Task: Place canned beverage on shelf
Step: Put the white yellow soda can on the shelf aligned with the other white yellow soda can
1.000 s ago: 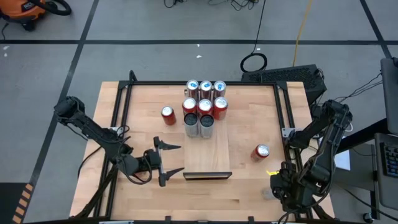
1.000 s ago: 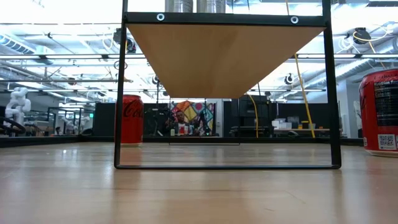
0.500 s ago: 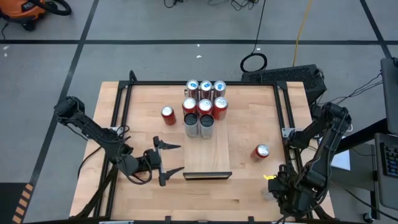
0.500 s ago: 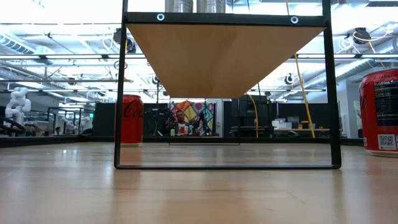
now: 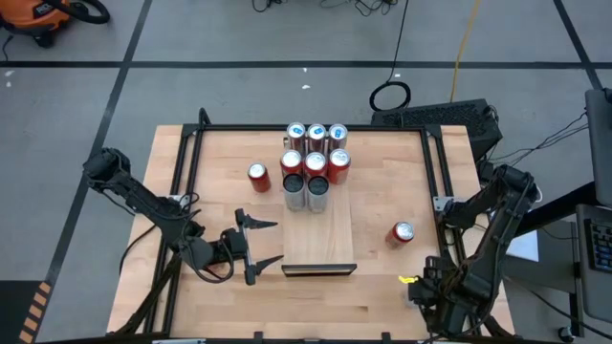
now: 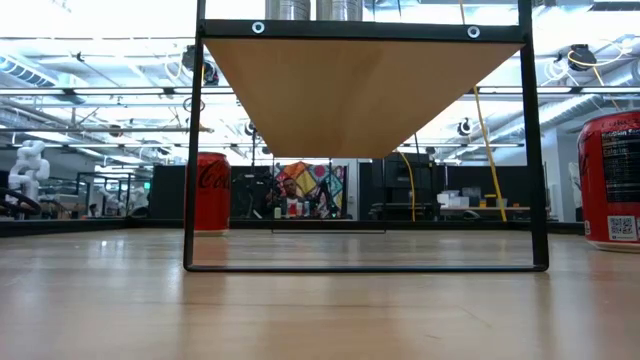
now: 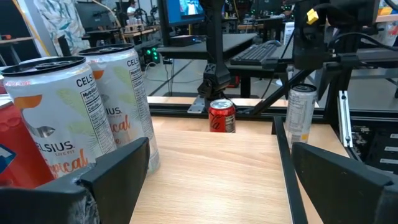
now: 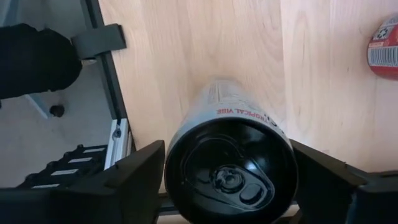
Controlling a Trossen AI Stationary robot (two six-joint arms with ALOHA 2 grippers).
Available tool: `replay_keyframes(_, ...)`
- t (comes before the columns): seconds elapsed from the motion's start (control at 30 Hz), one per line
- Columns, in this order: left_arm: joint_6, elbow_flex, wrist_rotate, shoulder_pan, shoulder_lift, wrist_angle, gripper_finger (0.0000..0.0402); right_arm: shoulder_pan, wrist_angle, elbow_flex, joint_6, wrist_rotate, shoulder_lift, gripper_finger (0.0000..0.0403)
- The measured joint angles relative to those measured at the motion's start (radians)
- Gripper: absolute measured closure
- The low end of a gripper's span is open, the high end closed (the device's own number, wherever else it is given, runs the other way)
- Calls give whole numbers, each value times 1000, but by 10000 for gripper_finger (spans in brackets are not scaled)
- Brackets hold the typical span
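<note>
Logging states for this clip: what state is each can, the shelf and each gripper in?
Left gripper: open, empty, beside the shelf.
Right gripper: part open, over the white can.
White can: upright, not yet gripped, off the shelf.
Shelf: holds eight upright cans at its far end.
Left red can: upright on the table.
Right red can: upright on the table.

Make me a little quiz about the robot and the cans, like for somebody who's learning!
1. True or false: the left gripper holds a can.
2. What does the right gripper grip? A) a red can B) a white can with a black top C) nothing
3. Fill in: ___ red cans stand on the table, off the shelf.
Key: 1 false; 2 C; 3 two.
</note>
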Motion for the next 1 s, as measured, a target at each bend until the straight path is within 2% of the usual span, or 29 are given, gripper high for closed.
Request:
replay_keyframes(0.4,-25,0,0,0,0,0,8,-7,-3,0,-37,4,13,181)
replay_keyframes(1.0,-55,0,0,5,0,0,8,-34,3,-1,-141,8,-46,179)
